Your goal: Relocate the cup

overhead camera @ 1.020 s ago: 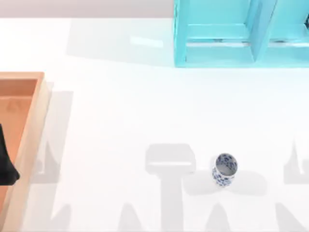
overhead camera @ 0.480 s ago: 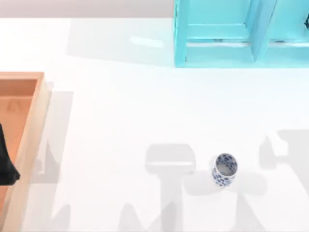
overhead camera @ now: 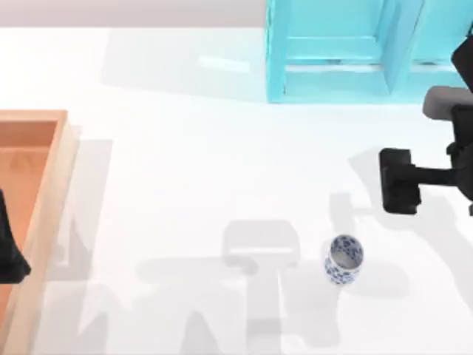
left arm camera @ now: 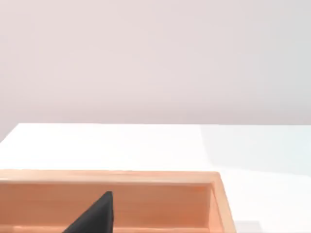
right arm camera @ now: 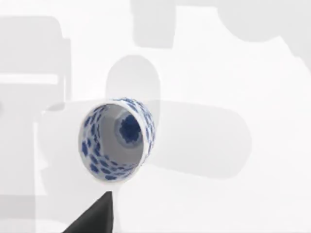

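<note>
A: Since half a second ago our right arm has come in over the right edge of the table point(overhead camera: 185, 163); its right gripper point(overhead camera: 399, 181) now hangs well apart from the cup point(overhead camera: 344, 259), toward the far side. We cannot tell whether that pincer is spread or pressed together. Shadows on the surface have shifted with it. The cup has not moved.

B: Surface noted: plain white, smooth, matte, with soft grey shadows. Behind it the left wrist view gives a bare pale wall point(left arm camera: 155, 58).

A: Cup stands upright near the front edge, right of the middle, nothing touching it. In the right wrist view the cup point(right arm camera: 116, 141) shows a round mouth, blue floral marks on white, a blue patch at the bottom inside.

B: Surroundings: a turquoise cabinet point(overhead camera: 332, 52) along the far edge toward the right corner, glossy, with framed panels. A wooden tray point(overhead camera: 44, 200) at the left edge, pale orange, with raised straight walls.

A: Our left arm is parked over that tray; the left gripper point(overhead camera: 11, 251) shows as a dark shape at the left edge. Its pincer state we cannot tell either. The left wrist view has the tray's wall point(left arm camera: 146, 177) and a black finger point(left arm camera: 95, 216).

B: Nothing stands between the right gripper and the cup.
</note>
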`<move>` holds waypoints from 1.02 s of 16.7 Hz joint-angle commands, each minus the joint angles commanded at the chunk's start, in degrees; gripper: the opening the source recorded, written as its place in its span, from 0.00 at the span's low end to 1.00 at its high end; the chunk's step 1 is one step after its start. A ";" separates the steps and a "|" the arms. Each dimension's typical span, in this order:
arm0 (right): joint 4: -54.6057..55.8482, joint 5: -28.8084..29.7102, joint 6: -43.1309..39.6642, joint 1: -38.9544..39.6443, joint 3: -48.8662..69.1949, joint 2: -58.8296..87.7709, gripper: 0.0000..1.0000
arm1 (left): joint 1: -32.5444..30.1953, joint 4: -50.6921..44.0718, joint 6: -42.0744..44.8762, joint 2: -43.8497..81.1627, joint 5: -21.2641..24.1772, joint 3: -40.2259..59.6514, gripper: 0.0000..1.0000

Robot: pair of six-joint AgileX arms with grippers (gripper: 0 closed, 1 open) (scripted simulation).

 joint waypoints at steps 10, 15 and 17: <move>-16.05 0.29 8.16 7.88 20.80 23.00 1.00 | 0.00 0.00 0.00 0.00 0.00 0.00 1.00; -15.01 0.27 8.04 7.66 19.78 23.09 1.00 | 0.00 0.00 0.00 0.00 0.00 0.00 1.00; -11.79 0.29 8.03 7.74 17.21 23.92 1.00 | 0.00 0.00 0.00 0.00 0.00 0.00 1.00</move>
